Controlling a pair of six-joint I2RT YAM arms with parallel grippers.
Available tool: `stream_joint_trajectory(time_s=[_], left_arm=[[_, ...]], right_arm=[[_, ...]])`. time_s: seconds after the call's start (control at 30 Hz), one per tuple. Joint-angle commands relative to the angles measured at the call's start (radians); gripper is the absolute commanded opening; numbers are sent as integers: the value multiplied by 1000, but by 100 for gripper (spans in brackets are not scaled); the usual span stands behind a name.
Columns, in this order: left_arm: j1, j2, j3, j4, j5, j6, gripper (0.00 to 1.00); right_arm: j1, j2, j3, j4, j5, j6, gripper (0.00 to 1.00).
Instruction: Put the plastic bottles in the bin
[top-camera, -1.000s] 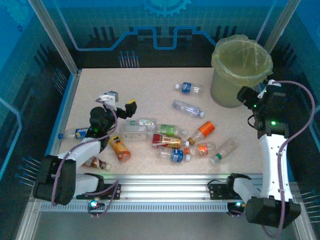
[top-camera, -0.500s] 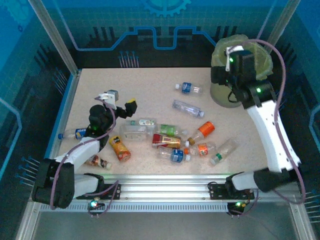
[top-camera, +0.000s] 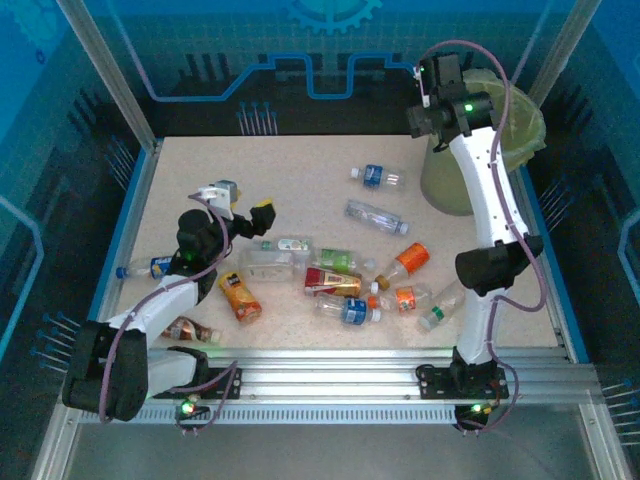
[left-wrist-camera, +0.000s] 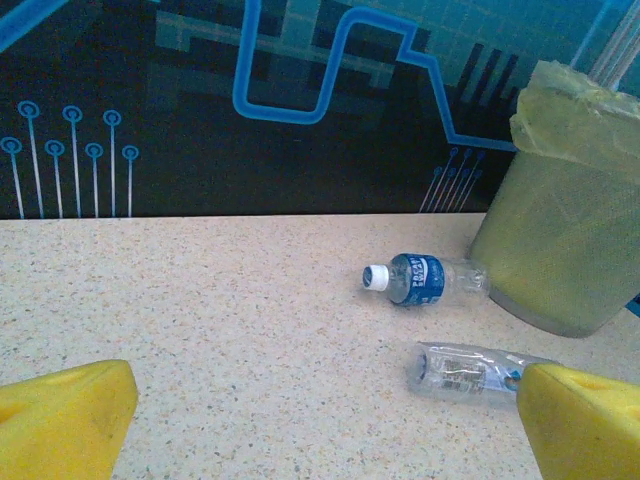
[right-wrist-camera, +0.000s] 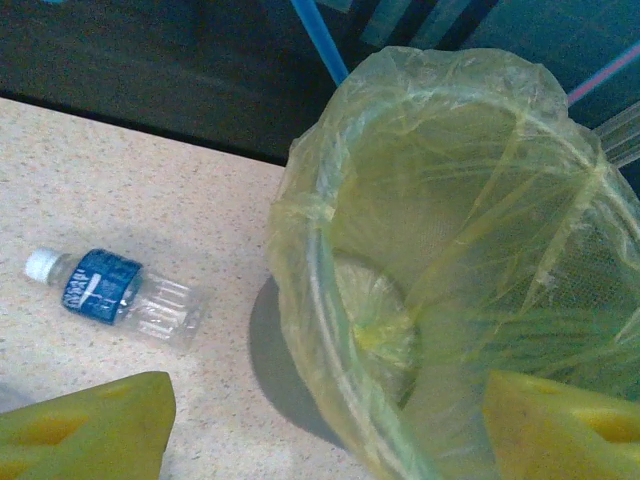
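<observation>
Left gripper: jaws wide apart, empty; over the table's left side
Right gripper: jaws apart, empty; raised above the bin's left rim
Plastic bottles: lying on the table; blue-labelled bottle just beside the bin
Bin interior: pale shape at bottom, possibly bag folds

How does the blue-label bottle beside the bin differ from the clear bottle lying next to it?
The blue-label bottle wears a dark blue band and a white cap; the clear bottle has only a pale see-through label. The blue-label bottle lies closer to the bin; the clear bottle lies farther from it and more diagonally. Both are clear plastic, lying on their sides.
</observation>
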Motion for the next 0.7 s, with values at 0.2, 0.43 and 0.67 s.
stream_joint_trajectory(time_s=[0.2,0.43,0.67], left_arm=[[-6,-14,6,-4,33,-29,99],[-6,2,14,-11,45,-47,99],[-5,7,16,-9,46,-53,99]], right_arm=[[-70,103,59,-76,-115,-64,76],[-127,146,57,-86,-242,-76,67],[-145,177,58,-82,-284,-100,50]])
